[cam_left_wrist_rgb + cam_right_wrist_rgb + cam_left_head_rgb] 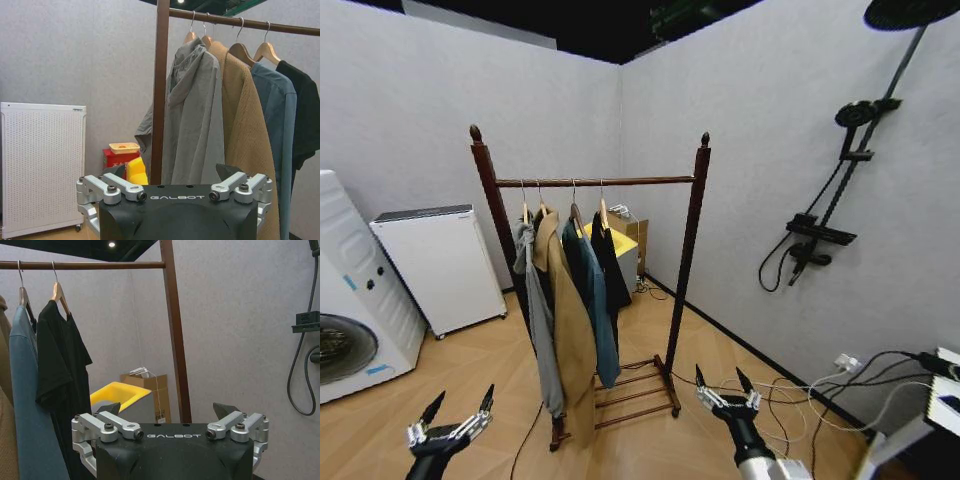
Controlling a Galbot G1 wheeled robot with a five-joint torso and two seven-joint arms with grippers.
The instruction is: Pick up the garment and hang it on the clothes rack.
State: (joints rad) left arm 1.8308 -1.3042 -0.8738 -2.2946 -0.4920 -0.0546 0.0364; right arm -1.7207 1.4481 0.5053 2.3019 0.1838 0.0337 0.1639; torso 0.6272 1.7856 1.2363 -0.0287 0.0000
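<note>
Grey walls and a wooden floor surround the clothes rack point(590, 182) at the centre of the frame.
On its rail the garment point(611, 262) hangs at the right end of the row, beside a teal-blue jacket point(590, 290) and a tan coat point(570, 320). Left gripper point(458, 408) at lower left and right gripper point(724, 381) at lower right both hold their fingers spread, empty, well apart from the clothes.

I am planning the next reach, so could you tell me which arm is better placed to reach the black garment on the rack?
Probably the right. The garment hangs last on the clothes rack, nearest its right post, and the open right gripper sits low on that side. The open left gripper is beyond the grey and tan coats.
</note>
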